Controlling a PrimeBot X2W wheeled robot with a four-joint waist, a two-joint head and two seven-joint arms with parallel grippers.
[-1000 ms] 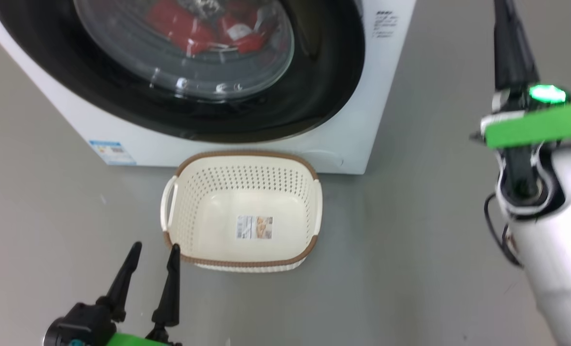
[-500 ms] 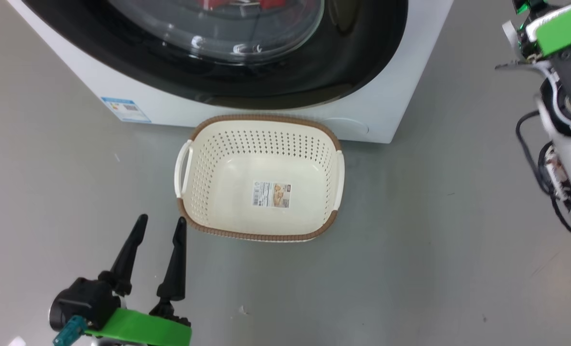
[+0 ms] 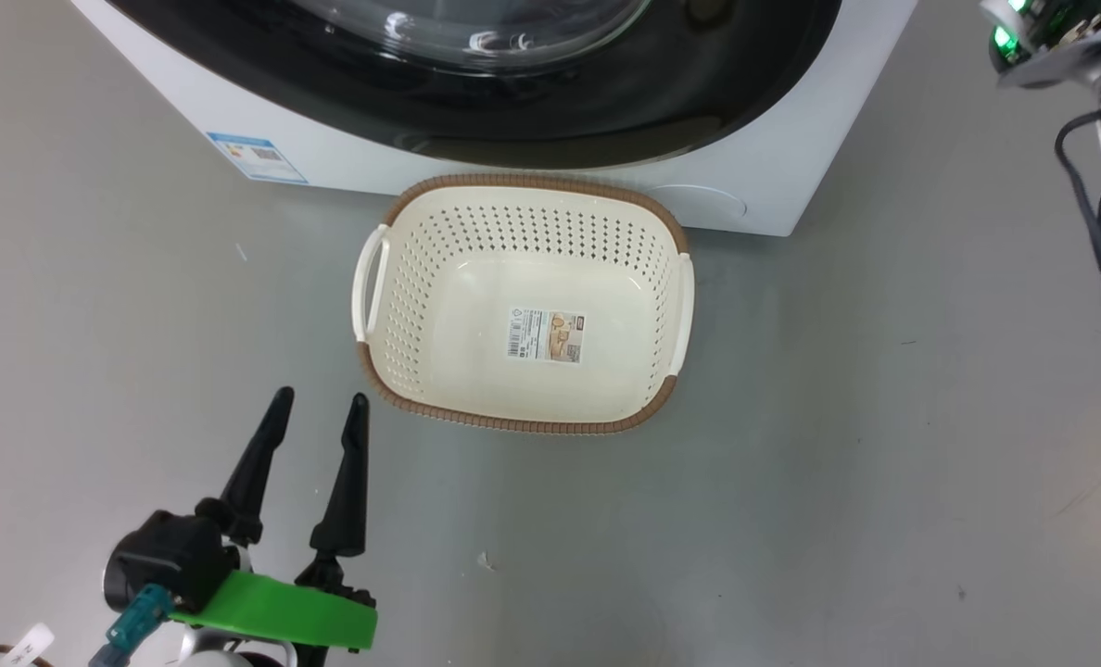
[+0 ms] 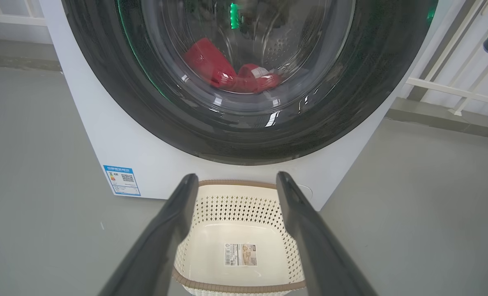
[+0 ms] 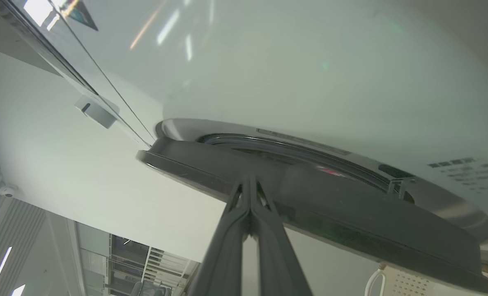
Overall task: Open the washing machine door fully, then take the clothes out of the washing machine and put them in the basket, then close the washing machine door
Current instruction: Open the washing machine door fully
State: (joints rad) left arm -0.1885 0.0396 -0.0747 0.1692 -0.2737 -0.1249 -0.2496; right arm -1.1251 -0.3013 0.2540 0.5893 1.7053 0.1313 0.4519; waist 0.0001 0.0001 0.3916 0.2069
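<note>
— How do the grippers stand?

— The left gripper (image 3: 321,398) is held well above the grey floor (image 3: 838,445), its two dark fingers spread wide with nothing between them. The right gripper (image 5: 249,181) has its fingers pressed together, holding nothing, with the tips at the rim of the washing machine door (image 5: 351,213).

— Touching it?

— I cannot tell; the tips end right at the dark rim. On that side the rim stands slightly off the white front, and a narrow gap shows behind it.

— And past the left gripper?

— The basket (image 3: 513,424) sits on the floor just ahead and to the right of its fingers. It is close against the foot of the washing machine (image 3: 754,176), below the door. A paper label (image 3: 547,334) lies on its bottom.

— The clothes?

— The clothes (image 4: 227,78), red with a bit of white, lie in the drum behind the door's glass window. A blue sticker (image 3: 256,157) sits low on the machine's front, left of the basket.
</note>
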